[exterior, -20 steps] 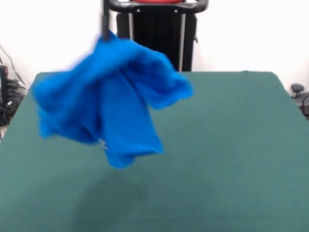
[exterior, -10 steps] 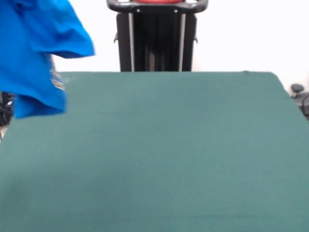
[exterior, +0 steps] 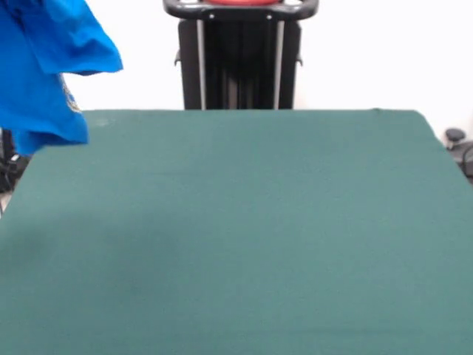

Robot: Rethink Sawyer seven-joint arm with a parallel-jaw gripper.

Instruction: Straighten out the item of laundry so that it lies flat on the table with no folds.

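The item of laundry (exterior: 44, 74), a bright blue shirt, hangs bunched in the air at the front view's top left corner. It is lifted clear of the table (exterior: 244, 229), over the table's far left corner, and is cut off by the picture's left and top edges. A sliver of pale print shows on a fold at its right side. The gripper holding it is out of the picture. The dark green table top has nothing lying on it.
The robot's black pedestal (exterior: 240, 55) stands behind the table's far edge at the middle. Dark cables and gear (exterior: 462, 148) show past the table's right edge.
The shirt swung from over the table's left-middle up and out to the far left corner, then rose a little more. The table top now lies bare.
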